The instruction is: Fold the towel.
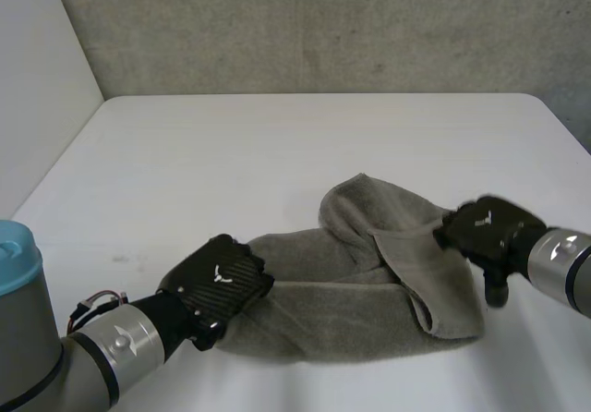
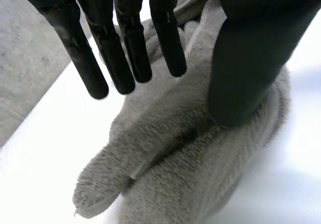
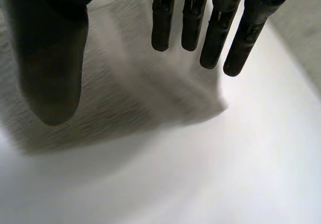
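The left hand hangs with straight fingers over a rumpled grey towel, thumb tip touching it, white table beside.

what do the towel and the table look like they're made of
The towel: grey terry cloth, probably cotton, going by the fuzzy looped pile and soft rumpled folds. The table: smooth white top with a dull sheen, perhaps laminate or painted board; the look leaves that open.
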`<move>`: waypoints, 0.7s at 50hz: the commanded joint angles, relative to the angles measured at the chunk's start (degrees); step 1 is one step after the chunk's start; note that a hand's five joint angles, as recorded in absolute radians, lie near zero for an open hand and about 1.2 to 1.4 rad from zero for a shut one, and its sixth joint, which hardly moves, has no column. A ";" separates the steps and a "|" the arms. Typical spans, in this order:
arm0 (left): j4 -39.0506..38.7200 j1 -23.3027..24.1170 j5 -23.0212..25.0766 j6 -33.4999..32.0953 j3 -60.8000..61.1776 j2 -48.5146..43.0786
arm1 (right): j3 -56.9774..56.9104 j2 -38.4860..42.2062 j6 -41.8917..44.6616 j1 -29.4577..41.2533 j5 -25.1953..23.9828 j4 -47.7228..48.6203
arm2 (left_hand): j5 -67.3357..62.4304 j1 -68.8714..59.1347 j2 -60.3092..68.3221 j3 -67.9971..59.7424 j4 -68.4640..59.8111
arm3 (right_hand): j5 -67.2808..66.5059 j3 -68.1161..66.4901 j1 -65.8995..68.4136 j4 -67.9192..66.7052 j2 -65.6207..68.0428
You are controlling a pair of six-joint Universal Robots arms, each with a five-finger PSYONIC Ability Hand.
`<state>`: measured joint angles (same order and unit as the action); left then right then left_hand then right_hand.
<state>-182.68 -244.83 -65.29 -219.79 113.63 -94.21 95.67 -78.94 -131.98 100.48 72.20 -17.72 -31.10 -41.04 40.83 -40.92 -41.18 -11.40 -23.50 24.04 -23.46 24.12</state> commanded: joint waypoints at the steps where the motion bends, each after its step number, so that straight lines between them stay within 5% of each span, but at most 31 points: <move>1: -0.40 -0.47 -0.19 5.05 -2.61 2.89 | -0.39 -4.28 0.49 2.00 -7.31 6.46 | 1.28 1.22 -1.01 1.10 1.36 | -0.12 1.98 -2.52 1.94 -2.60; 9: -0.31 -0.73 -0.98 16.67 -7.37 2.10 | -2.50 -2.71 7.09 3.94 -15.16 8.76 | 7.17 7.11 -6.90 6.98 7.25 | -0.46 1.64 -2.18 1.60 -2.26; 15: 0.04 -0.38 -10.97 23.96 -13.68 -3.86 | -5.66 6.85 19.63 9.81 -14.37 8.32 | 17.92 17.86 -17.65 17.73 18.00 | -0.46 1.64 -2.18 1.60 -2.26; 23: 4.51 0.06 -20.22 25.37 -20.89 -12.30 | -6.46 14.41 31.41 11.06 -11.91 8.85 | 16.60 16.53 -16.32 16.41 16.68 | -0.62 1.48 -2.01 1.44 -2.10; 35: 11.91 0.06 -19.61 25.11 -24.59 -19.78 | -8.04 19.61 37.59 11.41 -8.48 15.86 | 13.90 13.84 -13.63 13.72 13.98 | -16.22 -14.12 13.59 -14.17 13.51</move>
<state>-173.33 -244.76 -85.79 -194.40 89.69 -111.53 87.99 -60.92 -95.58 111.99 62.85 -6.73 -12.57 -22.37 22.44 -22.50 -22.40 -21.24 -30.68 30.66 -30.63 30.58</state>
